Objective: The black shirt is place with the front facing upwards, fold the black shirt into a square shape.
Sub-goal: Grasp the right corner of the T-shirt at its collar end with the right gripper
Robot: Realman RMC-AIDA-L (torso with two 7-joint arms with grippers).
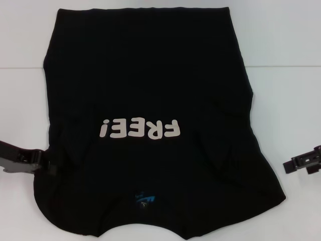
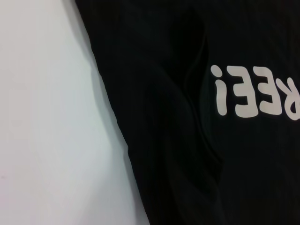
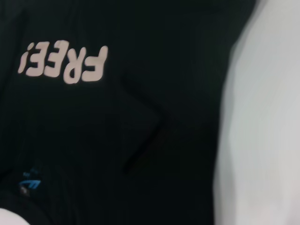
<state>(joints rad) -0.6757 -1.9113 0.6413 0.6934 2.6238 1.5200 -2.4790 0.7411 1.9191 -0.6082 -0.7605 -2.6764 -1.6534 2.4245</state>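
Note:
The black shirt (image 1: 150, 75) lies spread on the white table, front up, with its collar towards me. Its white "FREE!" lettering (image 1: 140, 129) reads upside down, and a small blue neck label (image 1: 145, 199) shows near the collar. Soft creases run down both sides of the body. My left gripper (image 1: 47, 163) sits low at the shirt's left edge, right against the cloth. My right gripper (image 1: 291, 165) hovers off the shirt's right edge, a short way clear of it. The left wrist view shows the shirt (image 2: 187, 140) and part of the lettering (image 2: 255, 91). The right wrist view shows the shirt (image 3: 140, 140), its lettering (image 3: 63, 61) and label (image 3: 29, 183).
The white table (image 1: 281, 40) shows bare to the left and right of the shirt, with a faint seam across it at the far right. Bare table also appears in the left wrist view (image 2: 47, 117) and the right wrist view (image 3: 262, 117).

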